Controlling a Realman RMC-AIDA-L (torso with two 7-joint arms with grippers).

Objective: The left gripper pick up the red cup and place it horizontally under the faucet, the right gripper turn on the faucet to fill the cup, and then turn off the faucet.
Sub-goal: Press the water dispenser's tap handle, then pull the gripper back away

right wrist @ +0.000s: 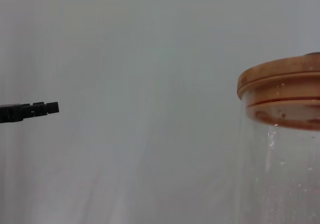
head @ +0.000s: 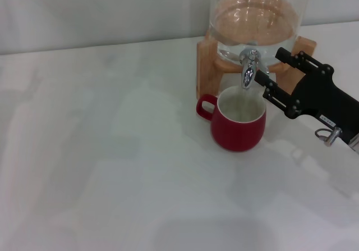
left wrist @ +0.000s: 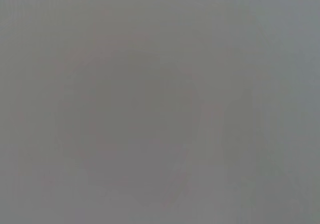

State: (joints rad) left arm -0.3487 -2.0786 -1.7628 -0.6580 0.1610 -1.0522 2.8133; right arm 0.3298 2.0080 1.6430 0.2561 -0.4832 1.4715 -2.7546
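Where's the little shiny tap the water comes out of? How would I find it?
Find the big clear glass jar on its wooden stand at the back of the white table. Low on its front sits the faucet, right above the red cup, with the right claw beside it. It is the only shiny silver thing there.

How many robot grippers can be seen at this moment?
2. The right gripper reaches in from the right, its open fingers at the faucet above the red cup. The left gripper appears only at the left edge of the right wrist view; its wrist camera shows only blank grey.
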